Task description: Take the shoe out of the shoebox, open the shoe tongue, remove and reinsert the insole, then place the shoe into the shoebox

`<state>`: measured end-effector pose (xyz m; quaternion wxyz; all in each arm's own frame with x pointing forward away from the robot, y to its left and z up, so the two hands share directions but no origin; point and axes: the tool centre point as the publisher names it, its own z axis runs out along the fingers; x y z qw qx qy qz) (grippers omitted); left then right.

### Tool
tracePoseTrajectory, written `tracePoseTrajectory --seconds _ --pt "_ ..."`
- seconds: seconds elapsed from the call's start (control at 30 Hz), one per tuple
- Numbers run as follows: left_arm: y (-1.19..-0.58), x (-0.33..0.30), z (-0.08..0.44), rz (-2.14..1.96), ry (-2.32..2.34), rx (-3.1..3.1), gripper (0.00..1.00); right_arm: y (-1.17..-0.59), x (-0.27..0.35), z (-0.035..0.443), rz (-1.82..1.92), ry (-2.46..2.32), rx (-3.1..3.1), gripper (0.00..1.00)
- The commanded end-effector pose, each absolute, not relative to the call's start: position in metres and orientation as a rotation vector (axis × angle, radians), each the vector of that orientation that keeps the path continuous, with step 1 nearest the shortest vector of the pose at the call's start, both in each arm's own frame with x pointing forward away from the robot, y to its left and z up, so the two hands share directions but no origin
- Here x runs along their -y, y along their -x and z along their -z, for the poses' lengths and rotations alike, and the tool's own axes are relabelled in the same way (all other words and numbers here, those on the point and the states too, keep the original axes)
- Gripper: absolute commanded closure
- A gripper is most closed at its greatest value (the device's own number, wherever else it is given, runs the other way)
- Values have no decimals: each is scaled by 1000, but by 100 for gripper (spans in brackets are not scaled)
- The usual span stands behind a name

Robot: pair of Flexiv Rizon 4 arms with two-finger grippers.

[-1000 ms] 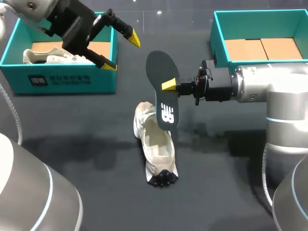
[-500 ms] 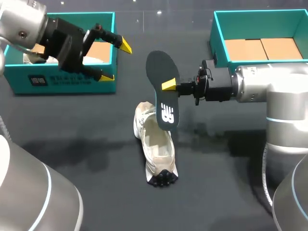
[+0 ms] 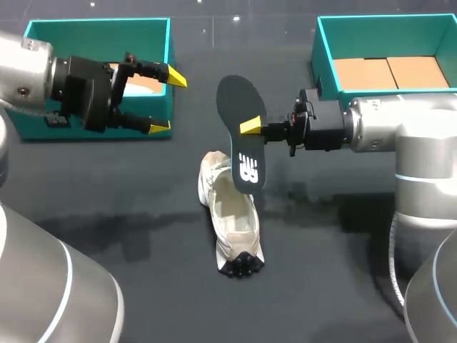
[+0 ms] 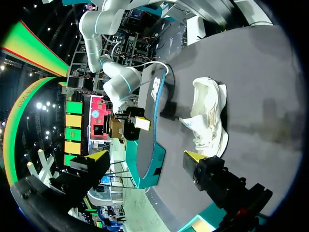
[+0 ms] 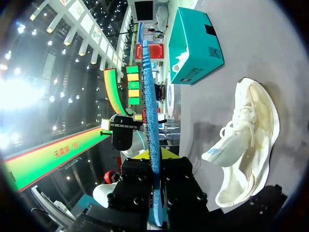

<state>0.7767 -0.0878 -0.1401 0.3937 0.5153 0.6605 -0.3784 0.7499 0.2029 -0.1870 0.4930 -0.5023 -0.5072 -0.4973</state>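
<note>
Head view: grips insole (image 3: 241, 143) in right gripper (image 3: 251, 128) above shoe (image 3: 232, 214) on the table (image 3: 143, 214); holds left gripper (image 3: 163, 100) spread open beside a shoebox (image 3: 100, 24). Left wrist: faces insole and shoe, fingers (image 4: 193, 158) apart. Right wrist: clamps insole edge-on; perhaps another shoe (image 5: 179, 60) in that shoebox.

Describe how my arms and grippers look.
The left arm and right arm are silver-grey rounded tubes with thin cyan rings. The left gripper and right gripper are black blocks with yellow-tipped fingers; thin cables loop at the right wrist.
</note>
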Motion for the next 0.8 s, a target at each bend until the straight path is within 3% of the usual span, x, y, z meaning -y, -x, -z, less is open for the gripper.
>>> tracePoseTrajectory --seconds 0.03,0.63,0.73,0.8 --pt "-782 109 163 1010 -1220 -1597 0 -749 -203 187 1207 1220 1230 100" --pt "-790 133 190 1104 -1108 -1486 0 -743 -220 187 1201 1214 1212 100" --pt "-788 138 191 1085 -1100 -1470 7 -742 -225 189 1199 1213 1206 100" --pt "-785 141 192 1077 -1104 -1462 18 -741 -227 190 1203 1211 1199 100"
